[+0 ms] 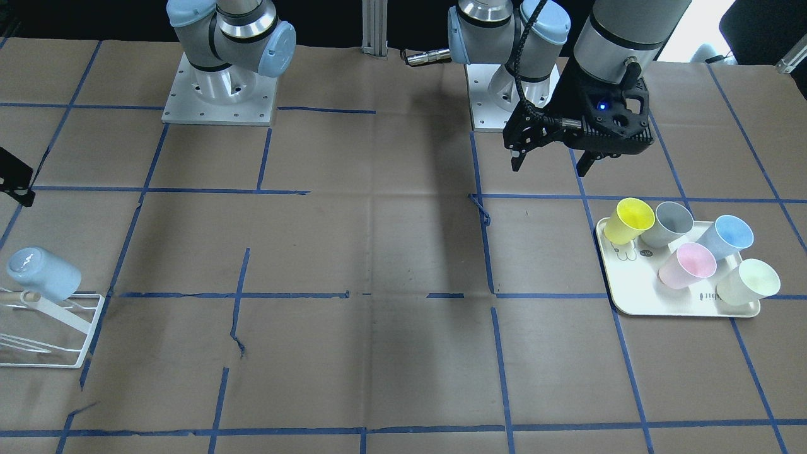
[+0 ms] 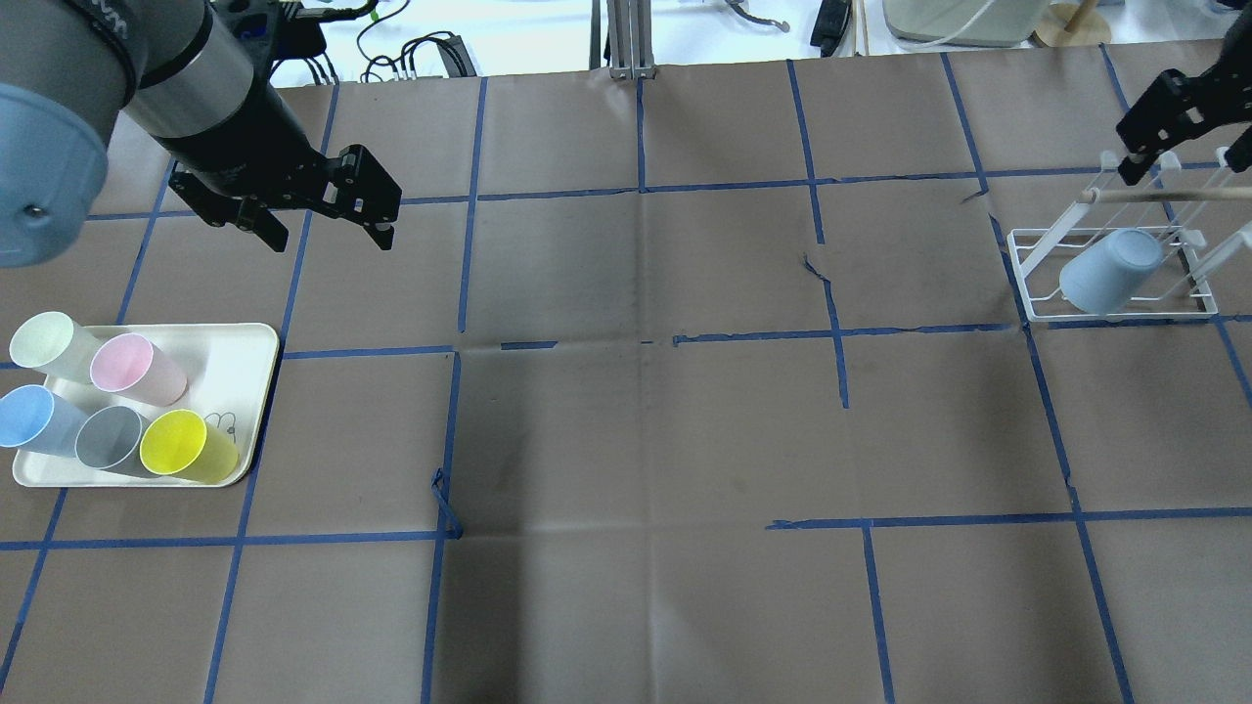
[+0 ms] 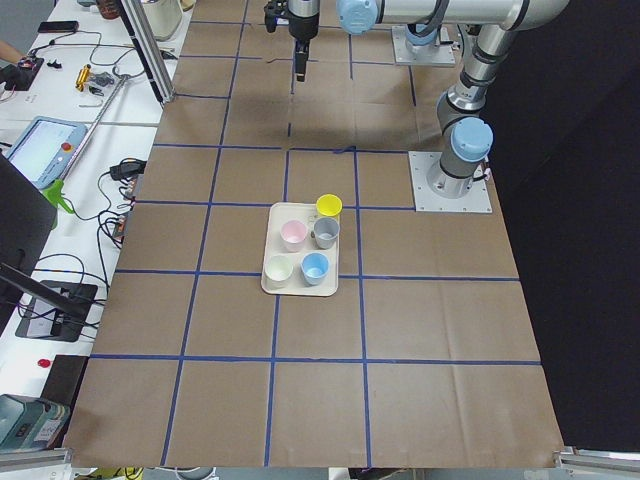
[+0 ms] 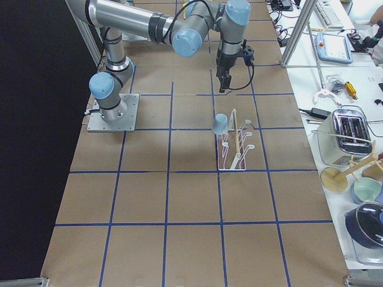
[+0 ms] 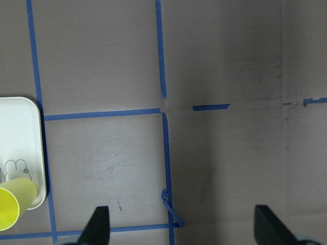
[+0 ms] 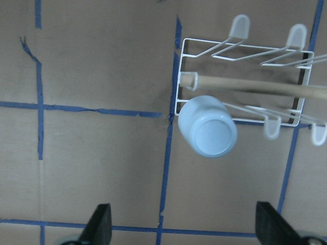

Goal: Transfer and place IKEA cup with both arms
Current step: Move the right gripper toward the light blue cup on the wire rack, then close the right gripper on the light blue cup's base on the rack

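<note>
Bearings: clock face laid on the overhead view, 12 pointing away from the robot.
IKEA cup (image 6: 208, 126): at about 2 o'clock on the table, upside down and tilted on the white wire rack (image 6: 245, 45), base towards the camera. It sits just under the end of the wooden rod (image 6: 255, 86). How it is seated is hidden.
Right gripper (image 6: 186, 224): fingers spread wide, holding nothing. It is above the rack, at about 1 o'clock from the cup and apart from it.
Left gripper (image 2: 331, 235): fingers apart and empty, over bare table at about 1 o'clock from the tray (image 2: 230, 367).
Tray contents: at 9 o'clock on the table. The second light-blue cup (image 2: 29, 420) is at the tray's 8 o'clock, packed against the grey cup (image 2: 110, 438). The yellow cup (image 2: 181, 448), pink cup (image 2: 132, 367) and pale green cup (image 2: 49, 344) stand close by.
Stage, as judged: the cup on the rack is still to be picked up, with both arms clear of it.
Risk, rack: the cup leans rather than sitting square. A finger catching the rod or a wire could jolt the light rack and tip the cup off.
Risk, tray: the cups crowd each other, so wide-spread fingers coming down for the blue one would likely shove the grey one or topple a neighbour.
Risk, hand-over: smooth tapered plastic may slide if it is pinched low or released early.
</note>
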